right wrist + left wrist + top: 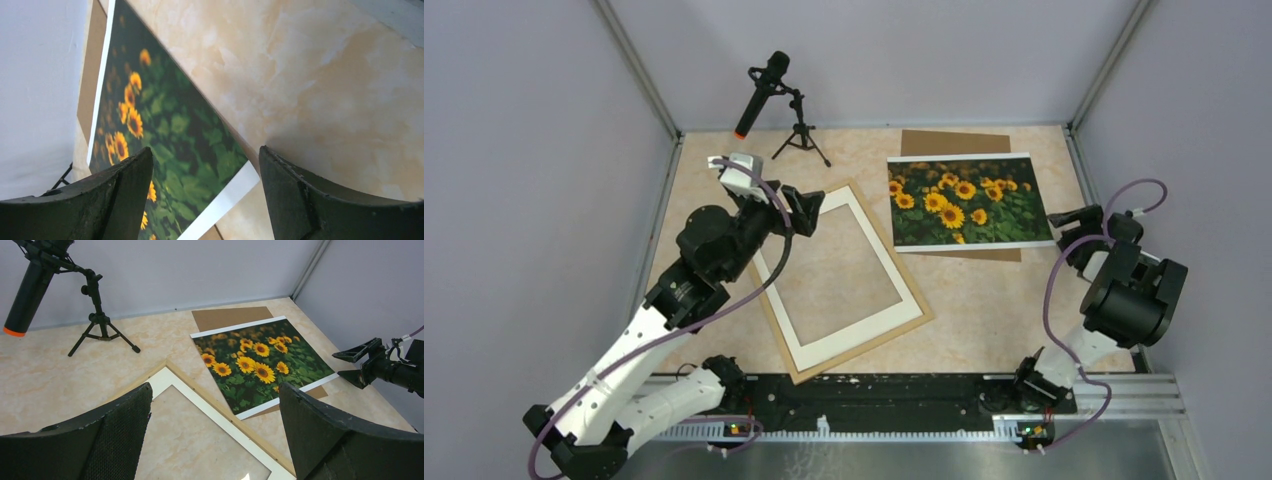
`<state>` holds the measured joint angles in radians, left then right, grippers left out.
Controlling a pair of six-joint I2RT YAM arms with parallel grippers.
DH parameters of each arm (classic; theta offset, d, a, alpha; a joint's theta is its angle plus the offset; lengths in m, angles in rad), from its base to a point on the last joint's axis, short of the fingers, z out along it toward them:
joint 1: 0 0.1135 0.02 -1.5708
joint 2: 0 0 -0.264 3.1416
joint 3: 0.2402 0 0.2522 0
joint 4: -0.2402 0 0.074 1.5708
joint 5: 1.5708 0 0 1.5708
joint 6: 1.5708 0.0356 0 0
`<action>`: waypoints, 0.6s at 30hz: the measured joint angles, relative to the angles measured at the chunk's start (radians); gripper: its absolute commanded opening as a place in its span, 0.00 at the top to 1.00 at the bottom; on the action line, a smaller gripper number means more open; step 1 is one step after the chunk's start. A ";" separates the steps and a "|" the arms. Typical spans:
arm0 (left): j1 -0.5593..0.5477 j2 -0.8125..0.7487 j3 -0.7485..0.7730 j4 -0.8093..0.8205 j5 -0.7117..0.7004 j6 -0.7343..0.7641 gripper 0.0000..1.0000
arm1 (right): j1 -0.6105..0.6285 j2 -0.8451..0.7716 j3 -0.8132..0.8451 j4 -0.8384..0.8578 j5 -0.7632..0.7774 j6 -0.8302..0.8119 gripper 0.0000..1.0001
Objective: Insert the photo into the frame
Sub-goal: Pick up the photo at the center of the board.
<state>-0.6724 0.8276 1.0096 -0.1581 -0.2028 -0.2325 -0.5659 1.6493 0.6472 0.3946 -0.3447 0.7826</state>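
Observation:
The photo (969,200) of sunflowers lies flat at the back right, on top of a brown backing board (954,142). The light wood frame (864,345) lies tilted at mid-table with a white mat (876,245) inside it. My left gripper (809,210) hovers open over the frame's far corner. In the left wrist view the frame rail (230,416) and the photo (260,365) show between its fingers. My right gripper (1069,230) stands open just off the photo's near right corner. That corner of the photo (165,130) shows between its fingers, and nothing is held.
A black microphone on a small tripod (769,95) stands at the back left. Grey walls close the table on three sides. The backing board (230,317) sticks out behind the photo. Bare marbled tabletop (984,300) lies between the frame and the right arm.

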 measured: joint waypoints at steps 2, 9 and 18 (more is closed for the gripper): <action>0.000 0.002 0.000 0.000 0.000 0.000 0.01 | -0.001 0.037 0.009 0.050 -0.037 0.016 0.29; 0.000 0.016 0.000 0.000 0.000 0.000 0.01 | -0.002 0.102 -0.014 0.203 -0.179 0.089 0.41; 0.002 0.028 0.000 0.000 0.004 -0.001 0.01 | -0.001 0.090 -0.073 0.319 -0.264 0.161 0.37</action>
<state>-0.6704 0.8555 1.0096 -0.1581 -0.1986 -0.2333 -0.5667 1.7393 0.5743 0.7139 -0.6083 0.9440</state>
